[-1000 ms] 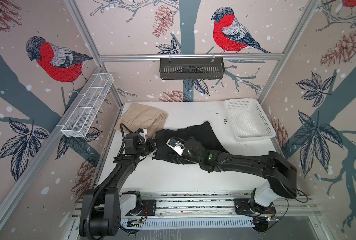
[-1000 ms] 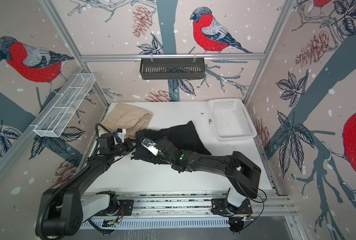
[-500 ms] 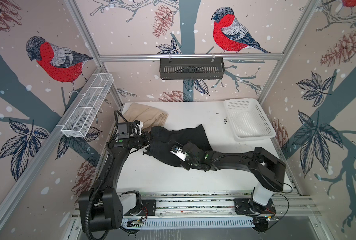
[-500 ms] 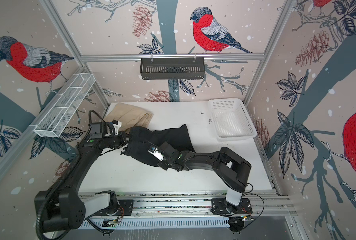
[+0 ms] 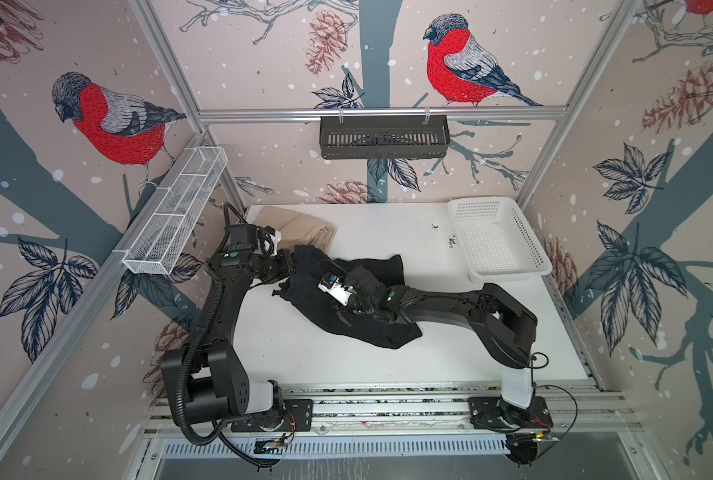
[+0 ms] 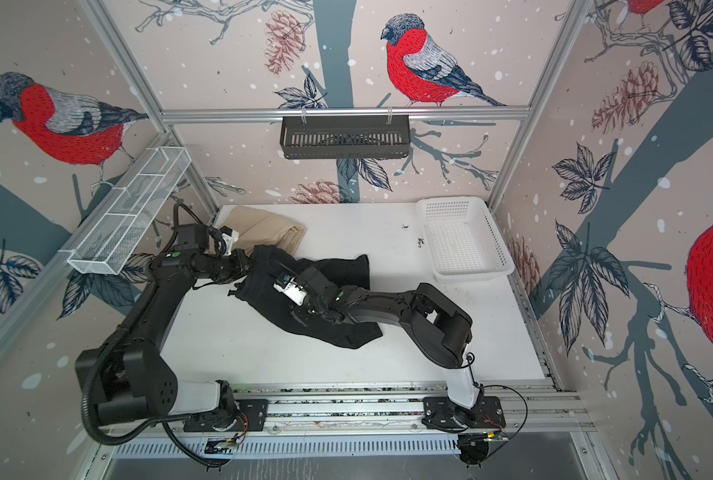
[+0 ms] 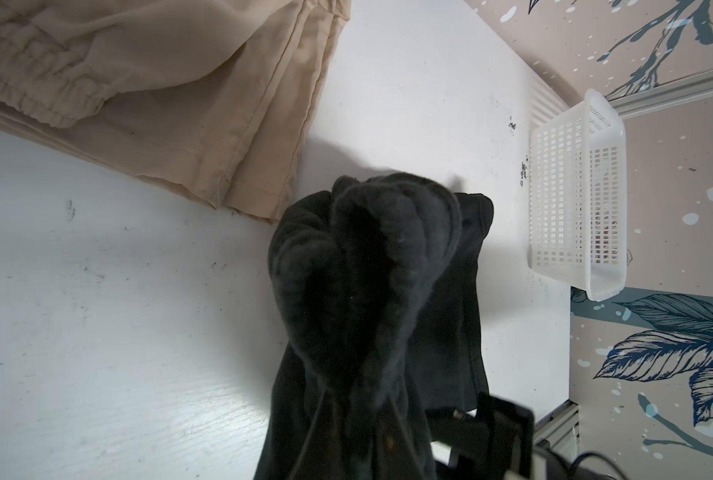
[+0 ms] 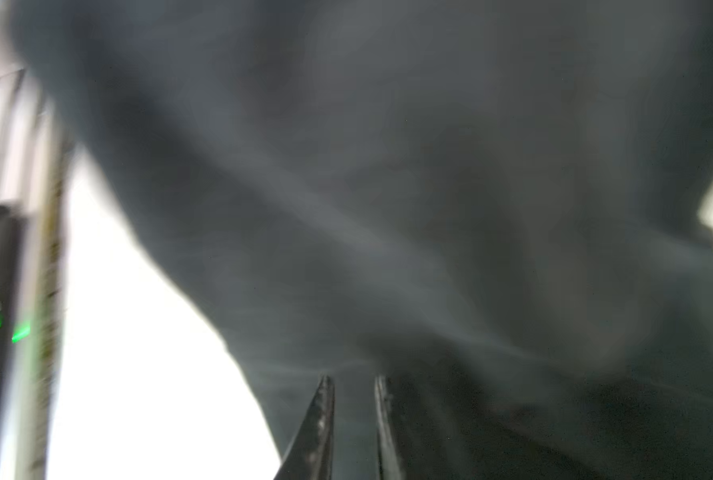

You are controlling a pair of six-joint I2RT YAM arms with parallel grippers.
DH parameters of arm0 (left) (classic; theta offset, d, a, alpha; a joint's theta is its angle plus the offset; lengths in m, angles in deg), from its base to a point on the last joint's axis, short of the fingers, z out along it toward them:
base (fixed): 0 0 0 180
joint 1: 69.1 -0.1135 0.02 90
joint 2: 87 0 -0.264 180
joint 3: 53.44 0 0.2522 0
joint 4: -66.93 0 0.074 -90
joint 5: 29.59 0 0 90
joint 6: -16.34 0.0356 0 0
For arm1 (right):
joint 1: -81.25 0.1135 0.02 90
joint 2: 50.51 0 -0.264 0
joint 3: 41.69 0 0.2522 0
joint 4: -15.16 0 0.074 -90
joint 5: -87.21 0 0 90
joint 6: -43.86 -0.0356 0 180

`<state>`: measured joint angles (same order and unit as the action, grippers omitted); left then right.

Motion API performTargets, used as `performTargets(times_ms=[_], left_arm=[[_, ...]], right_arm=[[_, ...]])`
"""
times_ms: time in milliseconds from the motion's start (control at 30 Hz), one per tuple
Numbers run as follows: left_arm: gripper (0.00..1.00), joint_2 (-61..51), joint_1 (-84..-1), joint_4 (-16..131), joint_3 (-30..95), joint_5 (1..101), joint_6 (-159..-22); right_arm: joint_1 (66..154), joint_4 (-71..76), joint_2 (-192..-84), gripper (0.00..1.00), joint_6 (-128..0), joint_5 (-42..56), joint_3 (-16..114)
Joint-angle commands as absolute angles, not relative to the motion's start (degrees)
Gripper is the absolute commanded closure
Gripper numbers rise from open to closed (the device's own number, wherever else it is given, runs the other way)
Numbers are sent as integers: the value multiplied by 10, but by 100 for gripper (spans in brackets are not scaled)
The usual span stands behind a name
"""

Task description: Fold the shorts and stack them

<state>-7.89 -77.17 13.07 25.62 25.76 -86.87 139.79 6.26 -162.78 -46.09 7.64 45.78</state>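
The left jaws were clamped on a bunched edge of the black shorts, which trailed from them across the desk to the right jaws. Those stood narrow on a fold of the same cloth, creases running from their tips. The beige shorts lay just beyond the left jaws.

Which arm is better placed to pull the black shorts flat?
Probably left: the left pincer is shut on a bunched end of the black shorts. The right pincer sits over their middle; its grip is unclear.
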Motion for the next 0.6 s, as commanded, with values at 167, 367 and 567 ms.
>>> performTargets(times_ms=[167, 367, 567], left_arm=[[100, -73, -772, 105, 285, 253, -841], [100, -79, -773, 94, 300, 255, -842], [100, -87, -772, 84, 299, 262, -835]], right_arm=[[1347, 16, -1654, 82, -417, 59, 495], [1336, 24, -1725, 86, -404, 66, 560], [1328, 42, -1788, 88, -428, 68, 632]])
